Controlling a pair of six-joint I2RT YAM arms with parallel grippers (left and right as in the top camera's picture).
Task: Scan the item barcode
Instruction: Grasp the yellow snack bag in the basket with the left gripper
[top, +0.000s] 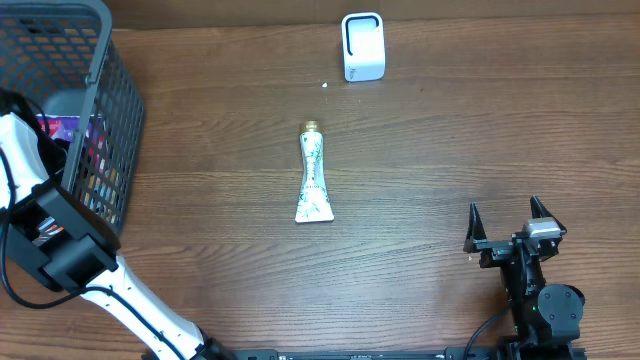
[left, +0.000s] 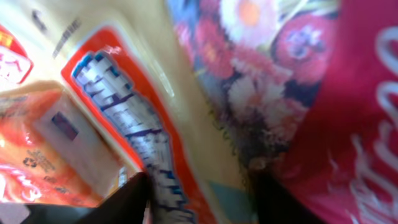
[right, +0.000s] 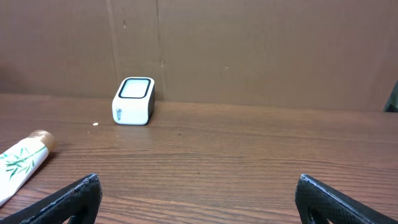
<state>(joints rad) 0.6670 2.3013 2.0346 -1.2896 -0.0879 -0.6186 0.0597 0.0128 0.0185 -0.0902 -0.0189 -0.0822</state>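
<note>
Left hand (left: 199, 202) is down inside the basket (top: 112, 120), its two dark fingertips set either side of a glossy packet (left: 134, 134). From my wrist feed I cannot tell whether they only bracket it or already pinch it. I take that packet to be the item to scan, since it is the one the hand has lined up on. It lies in the basket, pressed against a red floral pack (left: 348, 112).

The basket is a tall dark mesh with steep walls, so I judge that coming in from above is the only clean way to reach anything in it. The packet is slick printed film, orange-bordered with a blue-and-white striped panel. It is creased and throws glare, so I expect it to slip and buckle rather than hold its shape.

My right hand (top: 505, 212) is released, fingers wide with nothing between them, parked well above the near right of the wood-grain tabletop (top: 450, 130). I guess that keeps it clear of the scanning lane.

The scanner (top: 362, 47), a small white rounded block with a dark-rimmed window, stands at the far edge. A pale leaf-printed tube (top: 314, 178) with a gold cap lies mid-tabletop, its cap toward the scanner and well apart from both hands.
</note>
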